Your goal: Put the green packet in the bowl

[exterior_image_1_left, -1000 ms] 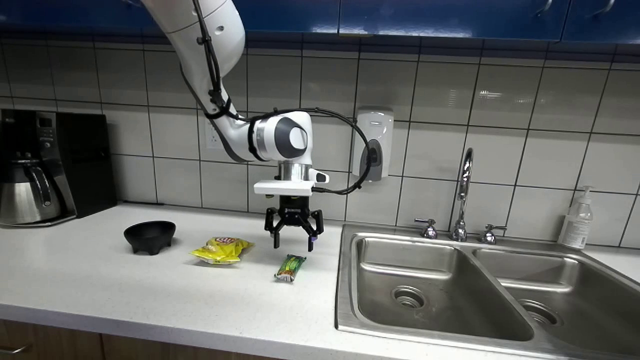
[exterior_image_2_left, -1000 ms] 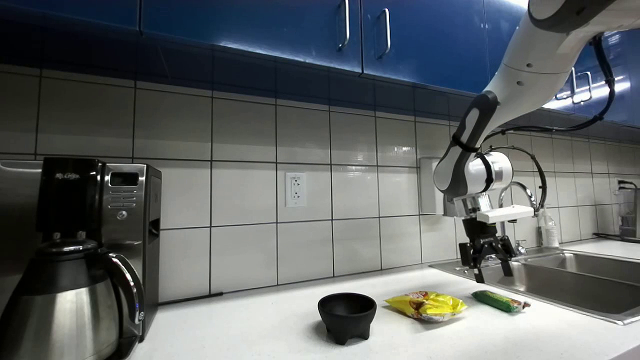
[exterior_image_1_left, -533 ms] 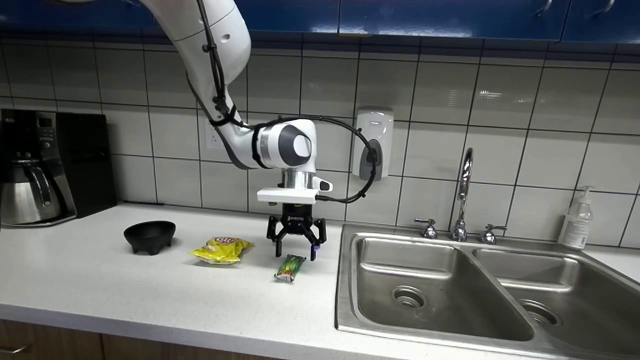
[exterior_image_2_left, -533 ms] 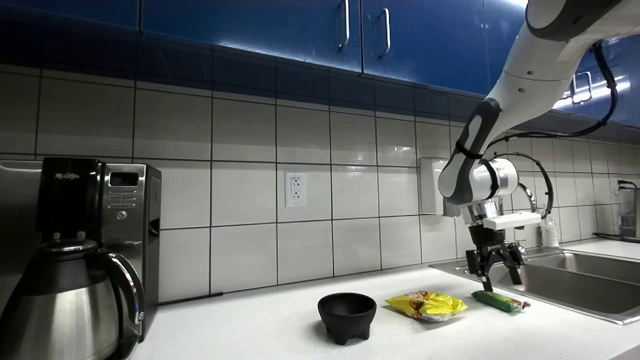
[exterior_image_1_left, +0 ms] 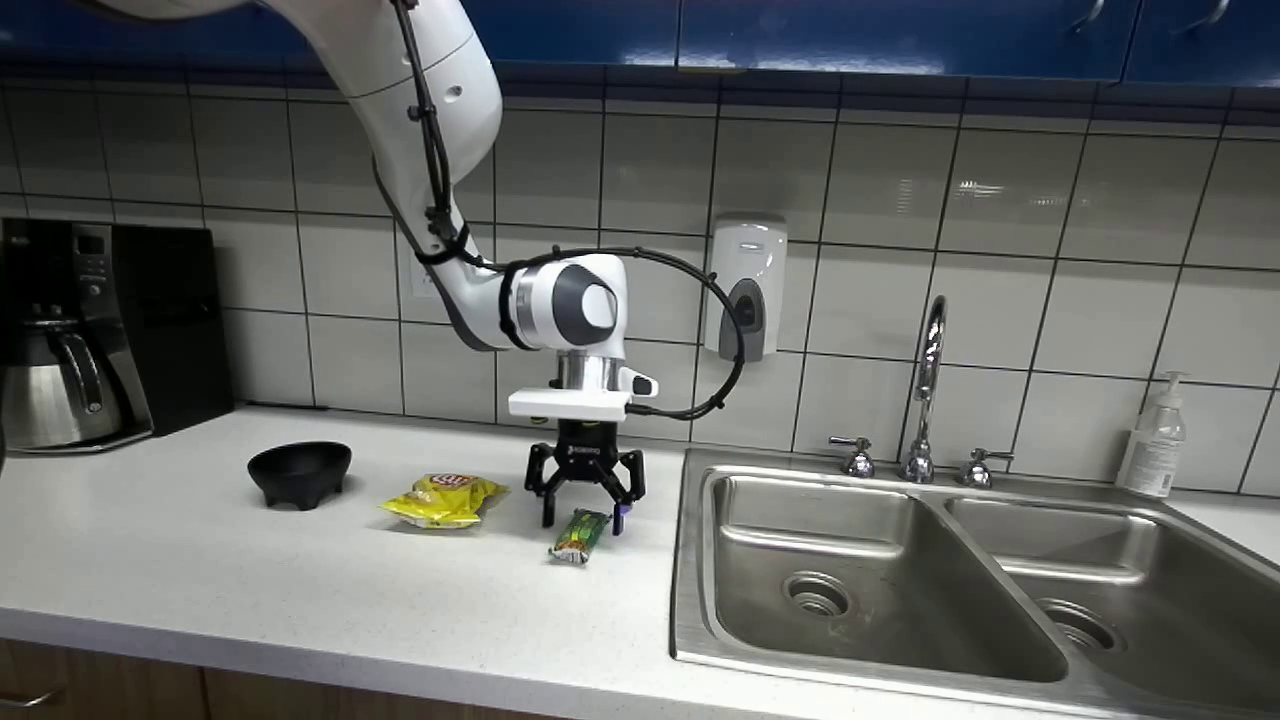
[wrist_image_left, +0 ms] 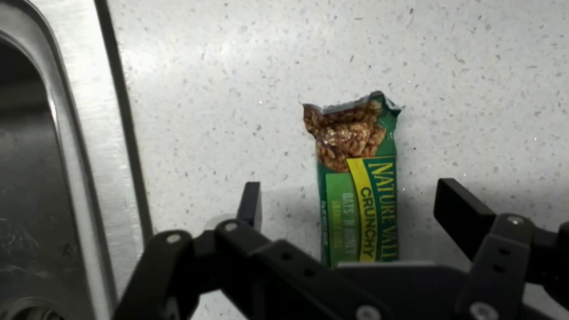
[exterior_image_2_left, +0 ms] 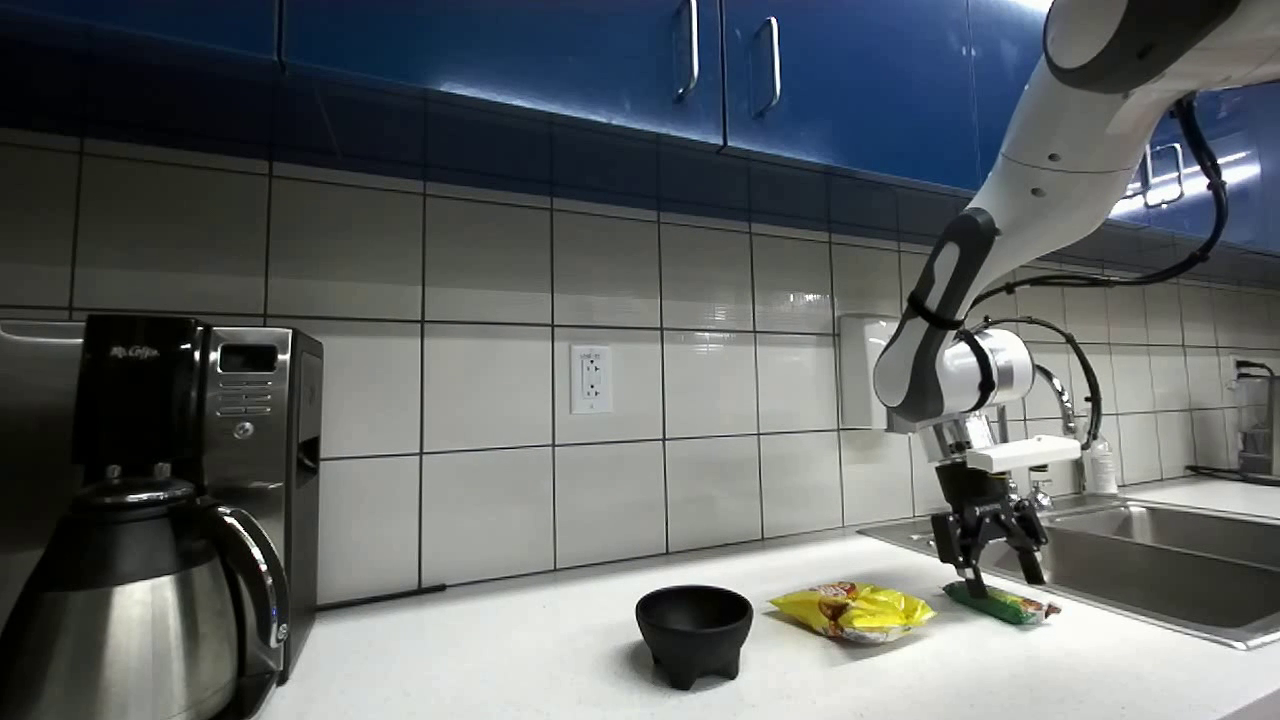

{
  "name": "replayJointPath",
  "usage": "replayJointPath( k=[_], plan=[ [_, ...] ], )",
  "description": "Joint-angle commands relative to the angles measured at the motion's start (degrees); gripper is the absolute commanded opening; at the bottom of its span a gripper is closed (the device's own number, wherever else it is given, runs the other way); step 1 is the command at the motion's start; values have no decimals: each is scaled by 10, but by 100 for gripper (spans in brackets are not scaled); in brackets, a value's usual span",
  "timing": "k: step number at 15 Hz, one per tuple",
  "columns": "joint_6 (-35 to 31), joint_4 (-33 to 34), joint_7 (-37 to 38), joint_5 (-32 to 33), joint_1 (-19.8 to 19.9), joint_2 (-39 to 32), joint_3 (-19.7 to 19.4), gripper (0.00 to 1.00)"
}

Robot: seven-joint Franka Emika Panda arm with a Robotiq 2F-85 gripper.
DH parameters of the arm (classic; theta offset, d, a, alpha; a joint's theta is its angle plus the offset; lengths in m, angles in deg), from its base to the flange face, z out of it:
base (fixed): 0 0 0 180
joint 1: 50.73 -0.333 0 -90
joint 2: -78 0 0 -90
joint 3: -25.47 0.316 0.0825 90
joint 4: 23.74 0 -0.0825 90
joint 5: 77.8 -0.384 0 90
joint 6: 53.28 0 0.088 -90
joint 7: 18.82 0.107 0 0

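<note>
The green packet (exterior_image_1_left: 578, 540) is a Nature Valley bar lying flat on the white counter; it also shows in an exterior view (exterior_image_2_left: 1010, 607) and in the wrist view (wrist_image_left: 355, 178). The black bowl (exterior_image_1_left: 300, 474) stands upright on short feet at the left of the counter, and it also shows in an exterior view (exterior_image_2_left: 694, 632). The bowl is out of the wrist view. My gripper (exterior_image_1_left: 583, 526) is open and pointing down just above the packet. In the wrist view its fingers (wrist_image_left: 349, 206) stand apart, one on each side of the packet, not touching it. The packet's near end is hidden behind the gripper.
A yellow chip bag (exterior_image_1_left: 445, 500) lies between the bowl and the packet. The steel sink (exterior_image_1_left: 693, 600) is beside the packet, its edge close to the gripper. A coffee maker (exterior_image_2_left: 200, 500) stands at the counter's far left. A tiled wall is behind.
The gripper has come down toward the counter, from well above the packet to just over it. It stays open. The packet, bowl and chip bag have not moved.
</note>
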Motion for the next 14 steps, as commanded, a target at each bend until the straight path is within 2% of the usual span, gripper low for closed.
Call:
replayJointPath(
  k=[1, 14],
  plan=[
    [-10, 1, -12, 11, 8, -2, 8, 100],
    [-49, 6, -25, 11, 8, -25, 15, 100]
  ],
)
